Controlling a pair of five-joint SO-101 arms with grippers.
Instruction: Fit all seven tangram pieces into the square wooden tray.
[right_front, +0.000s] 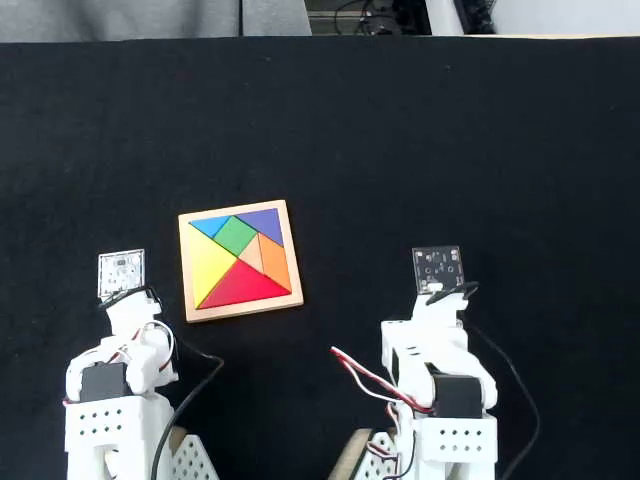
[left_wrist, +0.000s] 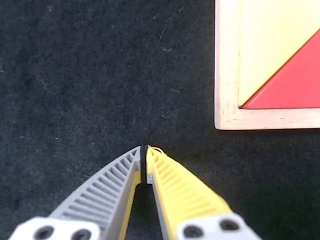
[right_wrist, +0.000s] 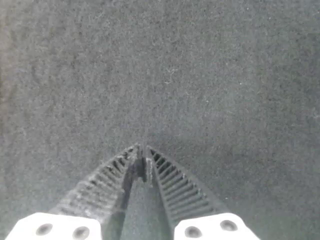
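We see a black cloth-covered table, with grey fabric and dark cables past its far edge. On it the square wooden tray lies ahead of the two white arms, nearer the left one, holding seven pieces: yellow large triangle, red large triangle, orange parallelogram, purple piece, green square, blue triangle and tan small triangle. The left gripper has its grey and yellow fingers pressed tip to tip, gripping nothing, near the tray's corner. The right gripper has its dark fingers likewise together over cloth. Print on the wrist boards is too small to read.
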